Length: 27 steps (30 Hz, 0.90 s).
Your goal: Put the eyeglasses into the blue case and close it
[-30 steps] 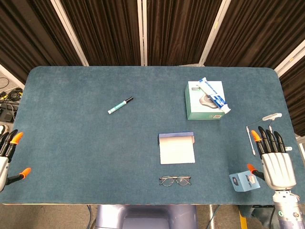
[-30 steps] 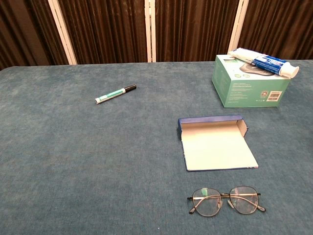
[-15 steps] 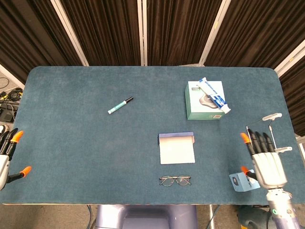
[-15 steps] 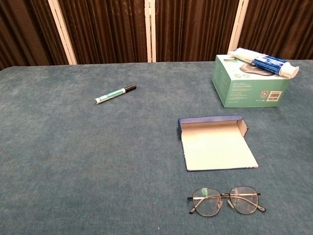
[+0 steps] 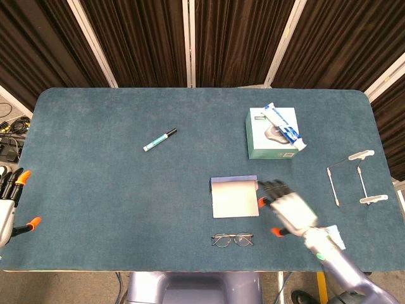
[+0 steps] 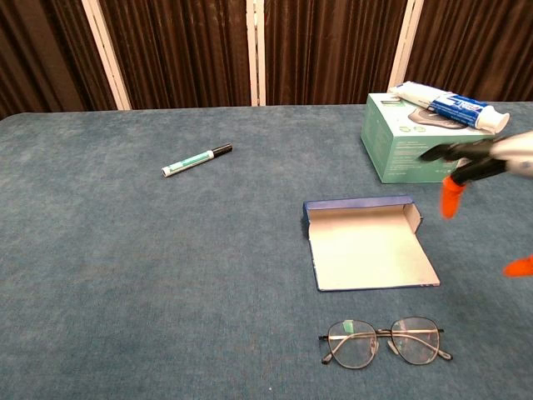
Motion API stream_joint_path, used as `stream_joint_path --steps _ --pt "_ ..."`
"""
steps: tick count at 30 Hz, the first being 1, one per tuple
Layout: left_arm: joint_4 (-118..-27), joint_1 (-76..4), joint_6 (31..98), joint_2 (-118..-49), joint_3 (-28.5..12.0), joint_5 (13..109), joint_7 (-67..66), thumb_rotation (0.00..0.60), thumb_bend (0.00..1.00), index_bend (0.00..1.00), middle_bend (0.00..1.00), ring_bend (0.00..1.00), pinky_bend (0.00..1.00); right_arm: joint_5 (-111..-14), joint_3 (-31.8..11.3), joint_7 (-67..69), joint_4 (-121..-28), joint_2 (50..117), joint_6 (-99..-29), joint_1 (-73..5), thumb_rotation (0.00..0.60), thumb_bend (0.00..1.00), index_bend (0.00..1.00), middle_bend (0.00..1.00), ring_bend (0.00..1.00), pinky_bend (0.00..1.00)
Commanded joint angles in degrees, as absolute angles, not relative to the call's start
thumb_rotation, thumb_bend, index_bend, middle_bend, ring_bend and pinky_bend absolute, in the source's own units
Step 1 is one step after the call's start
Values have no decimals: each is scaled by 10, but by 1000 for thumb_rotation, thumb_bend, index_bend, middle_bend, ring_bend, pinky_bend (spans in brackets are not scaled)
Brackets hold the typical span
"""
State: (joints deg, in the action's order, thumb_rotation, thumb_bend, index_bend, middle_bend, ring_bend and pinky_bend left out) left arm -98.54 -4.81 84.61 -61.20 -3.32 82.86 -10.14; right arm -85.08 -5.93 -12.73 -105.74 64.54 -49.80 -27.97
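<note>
Head view: eyeglasses (image 5: 232,239) lie flat near the table's (image 5: 95,190) front edge, just in front of the opened blue case (image 5: 235,196). Right hand (image 5: 286,209) blurred, beside the case, fingers spread, empty. Left hand (image 5: 9,202) at the left table edge, fingers apart, empty. Marker (image 5: 159,140) mid-left; toothpaste tube (image 5: 285,126) atop the teal box (image 5: 271,133).

Chest view: right hand's fingers (image 6: 466,162) hover right of the case (image 6: 368,243); glasses (image 6: 386,341) untouched.

You've got matt, napped teal cloth on the table (image 5: 95,190). Eyeglasses (image 5: 232,240): thin dark wire frame, clear lenses. Blue case (image 5: 235,196): matt, card-like, pale lining. Far-right green box (image 5: 269,136): smooth printed card; toothpaste tube (image 5: 285,126) glossy plastic.
</note>
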Motion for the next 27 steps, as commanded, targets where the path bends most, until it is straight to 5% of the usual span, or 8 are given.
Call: stream_joint_path --steps 1,27 --pt "-983 -51 840 -615 -35 822 -105 600 0 0 0 0 0 -771 -73 -143 -1063 677 -424 -344 600 96 450 0 0 0" --pt "-980 -57 834 -620 -34 815 -112 600 0 0 0 0 0 -594 -8 -297 -1046 788 -446 -411 600 198 516 0 0 0"
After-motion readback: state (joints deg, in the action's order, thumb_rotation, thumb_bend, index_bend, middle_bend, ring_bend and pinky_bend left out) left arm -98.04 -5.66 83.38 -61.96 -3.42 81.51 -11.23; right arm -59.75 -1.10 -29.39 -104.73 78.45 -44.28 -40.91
